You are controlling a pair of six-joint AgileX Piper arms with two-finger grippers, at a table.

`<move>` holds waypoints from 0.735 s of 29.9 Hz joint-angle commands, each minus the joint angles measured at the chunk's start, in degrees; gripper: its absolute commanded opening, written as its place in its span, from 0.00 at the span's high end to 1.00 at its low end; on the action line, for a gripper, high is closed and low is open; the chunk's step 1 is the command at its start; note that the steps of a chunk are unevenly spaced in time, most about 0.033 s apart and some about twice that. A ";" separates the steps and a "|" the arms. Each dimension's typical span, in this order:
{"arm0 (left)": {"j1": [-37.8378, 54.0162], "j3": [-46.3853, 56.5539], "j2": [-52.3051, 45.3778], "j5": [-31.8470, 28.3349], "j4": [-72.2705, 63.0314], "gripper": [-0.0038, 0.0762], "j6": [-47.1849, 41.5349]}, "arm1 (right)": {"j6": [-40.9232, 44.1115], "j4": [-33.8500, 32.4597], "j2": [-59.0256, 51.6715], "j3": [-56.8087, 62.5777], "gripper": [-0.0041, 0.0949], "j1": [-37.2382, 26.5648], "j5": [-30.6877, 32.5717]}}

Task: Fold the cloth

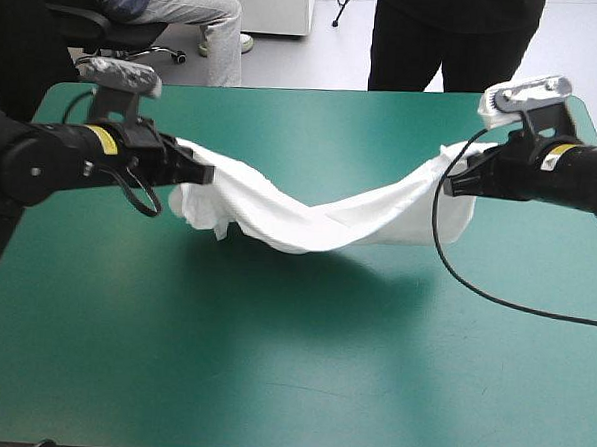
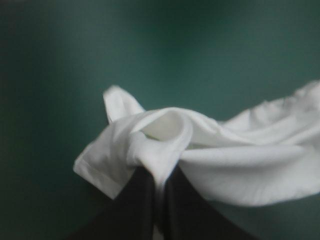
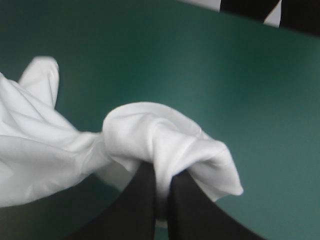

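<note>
Above the teal-green table cover (image 1: 290,383), the white short-sleeved cloth T-shirt (image 1: 309,219) hangs in a sagging span between the left gripper (image 1: 205,174) and right gripper (image 1: 449,184), each pair of black fingers clamped on a bunched end, seemingly to stretch it out for folding.

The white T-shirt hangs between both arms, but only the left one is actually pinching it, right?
Not quite: both pinch it. The right end effector is shut on the T-shirt too, as the right wrist view shows; the left end effector grips the other end.
</note>
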 commanded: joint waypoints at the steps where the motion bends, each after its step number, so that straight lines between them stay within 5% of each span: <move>1: 0.14 -12.48 -1.76 -4.25 1.97 0.97 0.67 | -2.33 2.04 -2.18 -8.48 0.98 0.01 -2.98; 9: 0.14 -33.14 -1.76 -11.97 6.62 0.97 3.82 | -3.82 4.42 -2.18 -27.06 0.98 0.01 -4.77; 22: 0.14 -46.47 -1.76 -29.01 -6.23 0.97 9.97 | -11.56 13.32 -2.18 -48.31 0.98 0.01 -14.85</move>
